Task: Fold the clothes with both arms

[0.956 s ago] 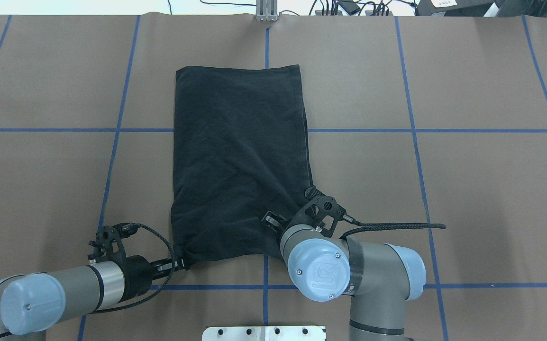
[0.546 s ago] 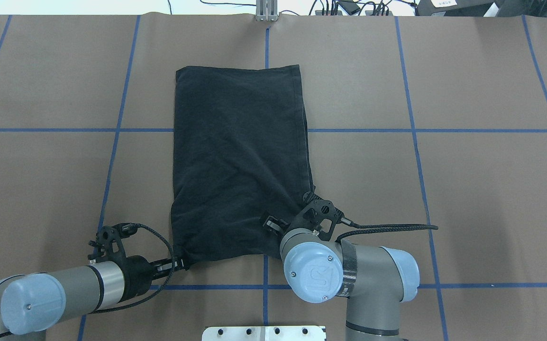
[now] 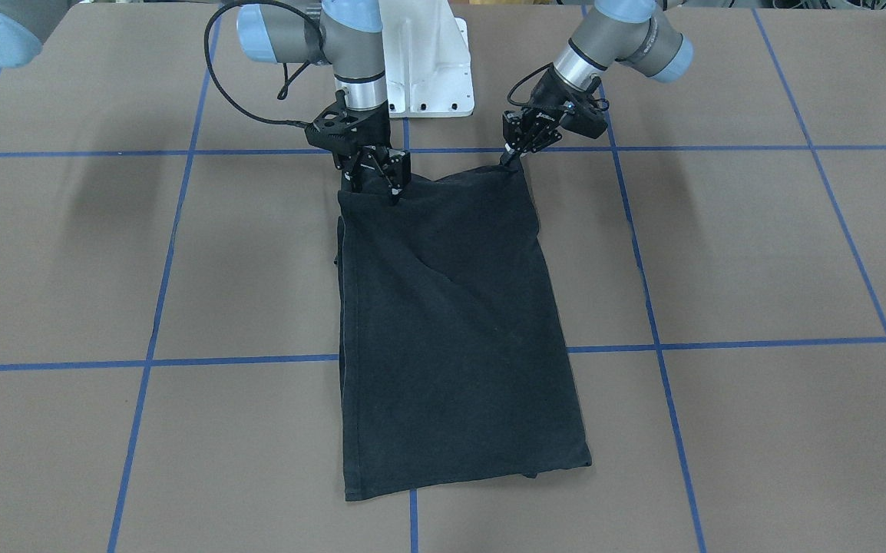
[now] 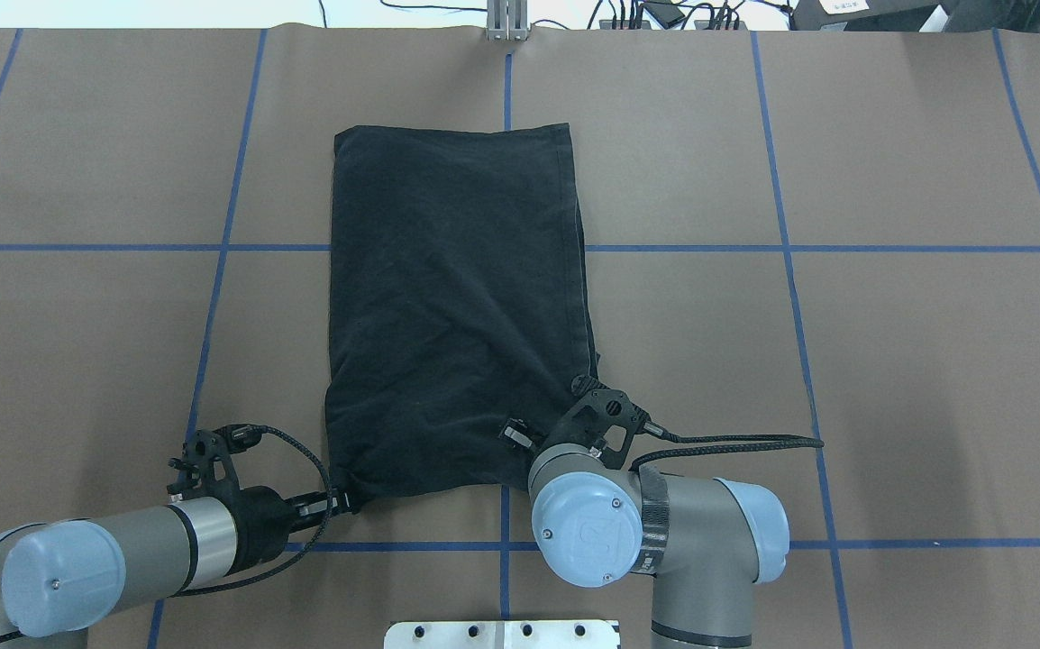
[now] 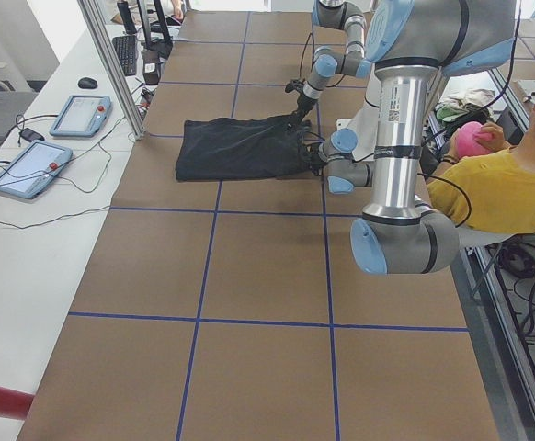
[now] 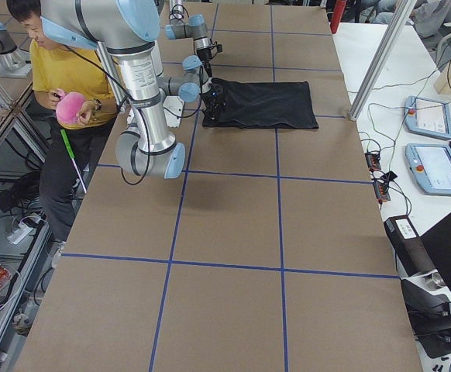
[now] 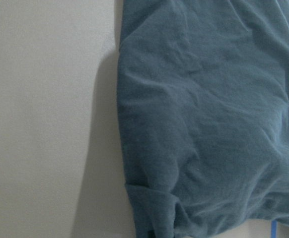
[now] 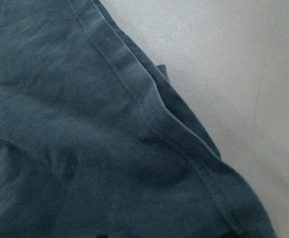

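Two near T-shirt (image 3: 451, 330) corners — left claw (image 3: 514, 152), right claw (image 3: 375, 183)

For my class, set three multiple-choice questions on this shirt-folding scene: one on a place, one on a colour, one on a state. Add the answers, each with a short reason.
1. At which end of the T-shirt are the left claw and the right claw?
A. the far end
B. the end nearest the robot
C. midway along its long sides

2. What colour are the grid lines on the table?
A. red
B. yellow
C. blue

3. How does the T-shirt lie?
A. folded into a long rectangle, mostly flat
B. bunched into a ball
C. hanging clear of the table

Answers:
1 B: each claw sits at one of the corners nearest the robot.
2 C: the lines show blue against the brown surface.
3 A: no sleeves stick out and its body rests on the table.
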Motion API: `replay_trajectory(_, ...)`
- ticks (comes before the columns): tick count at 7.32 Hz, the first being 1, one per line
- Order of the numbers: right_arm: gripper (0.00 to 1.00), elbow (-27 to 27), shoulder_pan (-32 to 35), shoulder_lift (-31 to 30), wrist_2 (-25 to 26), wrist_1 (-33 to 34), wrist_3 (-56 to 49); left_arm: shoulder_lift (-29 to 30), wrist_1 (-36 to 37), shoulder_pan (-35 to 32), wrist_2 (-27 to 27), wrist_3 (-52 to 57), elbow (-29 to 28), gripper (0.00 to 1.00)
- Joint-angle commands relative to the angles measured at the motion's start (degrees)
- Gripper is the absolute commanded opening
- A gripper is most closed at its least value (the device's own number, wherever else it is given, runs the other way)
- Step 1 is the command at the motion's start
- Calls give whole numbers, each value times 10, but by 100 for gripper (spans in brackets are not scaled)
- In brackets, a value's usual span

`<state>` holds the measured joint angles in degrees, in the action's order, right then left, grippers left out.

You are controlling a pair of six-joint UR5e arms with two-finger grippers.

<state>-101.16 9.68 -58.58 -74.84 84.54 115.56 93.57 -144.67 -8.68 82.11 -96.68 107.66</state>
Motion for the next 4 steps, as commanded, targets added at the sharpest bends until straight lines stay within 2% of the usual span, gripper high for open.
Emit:
replay_trajectory(1, 81, 3, -2, 1, 3, 0, 0, 0, 0, 0, 1, 0, 0, 0)
replay_trajectory(2, 69, 4, -2, 1, 4, 0, 2, 0, 0, 0, 1, 0, 0, 0)
replay_trajectory(3, 44, 4, -1, 1, 4, -1, 6, 0, 0, 0, 1, 0, 0, 0)
replay_trajectory(4, 14, 4, -1, 5, 7, -2, 13, 0, 0, 0, 1, 0, 2, 0)
